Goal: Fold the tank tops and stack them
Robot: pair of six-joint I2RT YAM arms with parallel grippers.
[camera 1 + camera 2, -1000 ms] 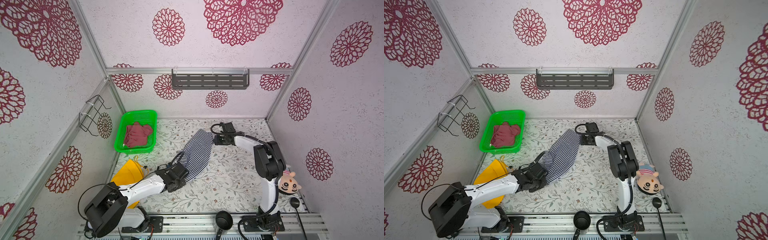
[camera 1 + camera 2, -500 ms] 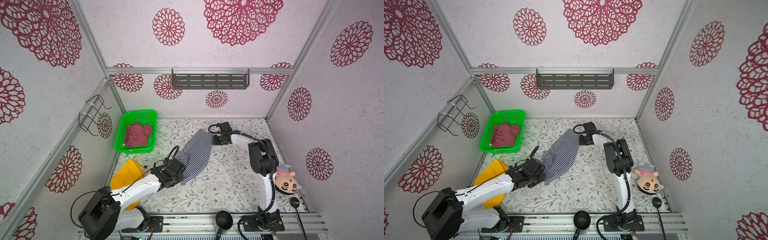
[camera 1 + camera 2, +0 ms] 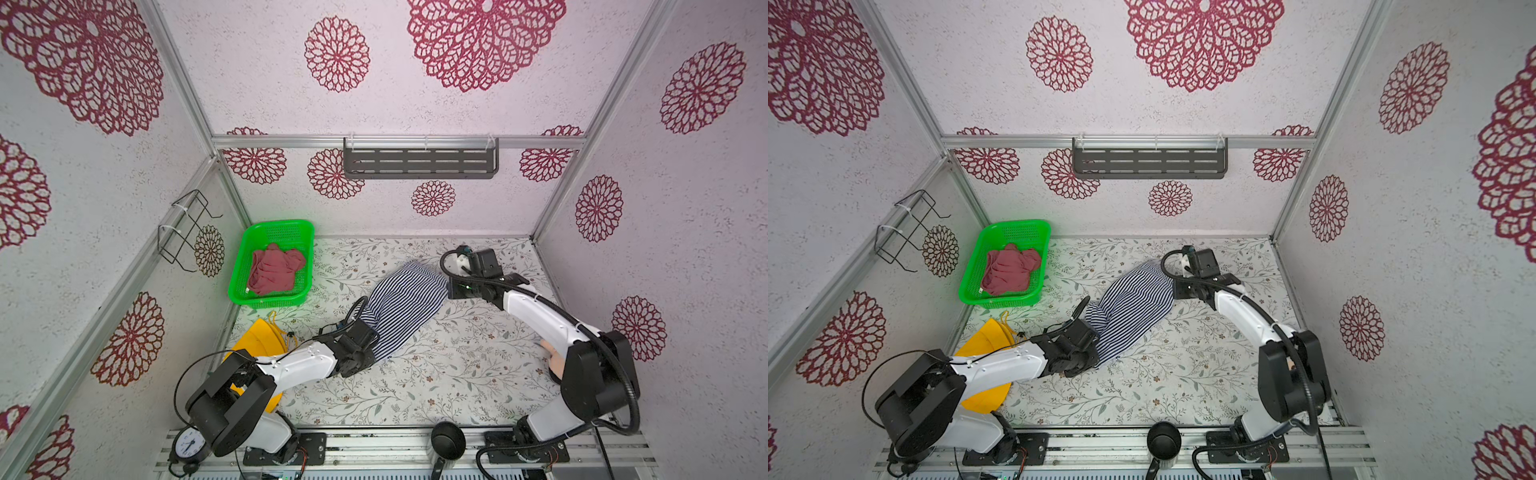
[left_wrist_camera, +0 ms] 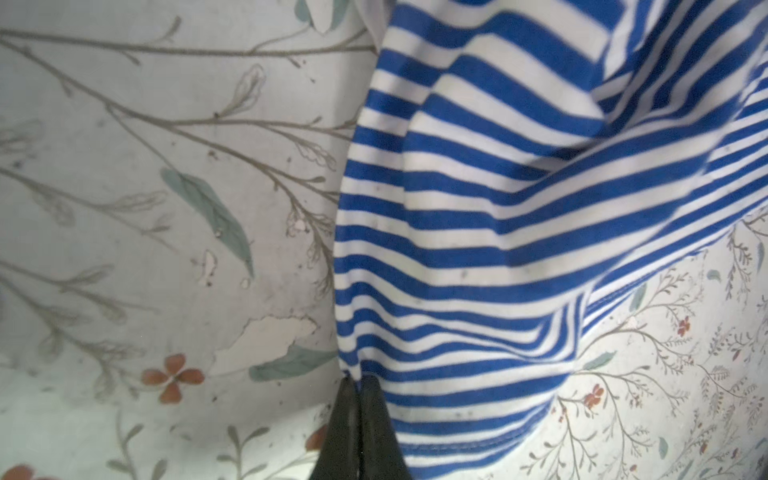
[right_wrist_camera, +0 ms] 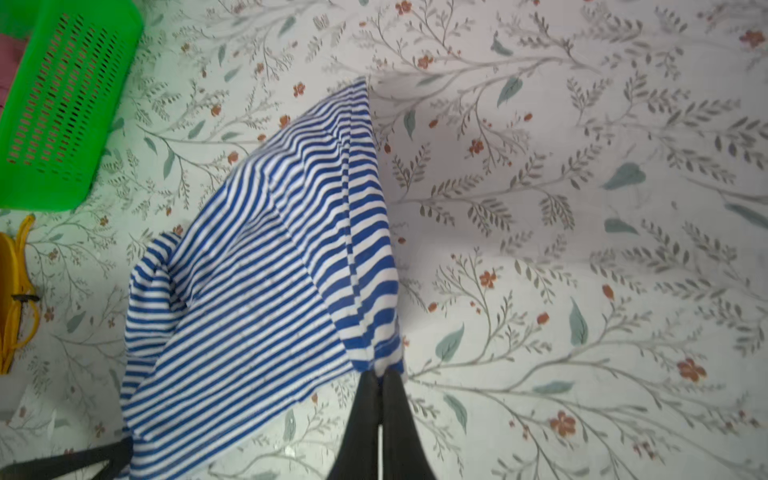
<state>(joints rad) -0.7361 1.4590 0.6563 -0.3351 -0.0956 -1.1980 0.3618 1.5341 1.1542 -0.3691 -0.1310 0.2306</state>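
My left gripper (image 4: 358, 384) pinches the near left end of the soft navy-and-white striped tank top (image 3: 401, 307); my right gripper (image 5: 380, 376) pinches the far right end, to draw it taut for folding.

A green basket (image 3: 270, 300) sits near a yellow hat (image 3: 258, 340).

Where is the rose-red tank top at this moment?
In both top views the rose-red tank top lies crumpled inside the green basket, far left on the table, behind the yellow hat.
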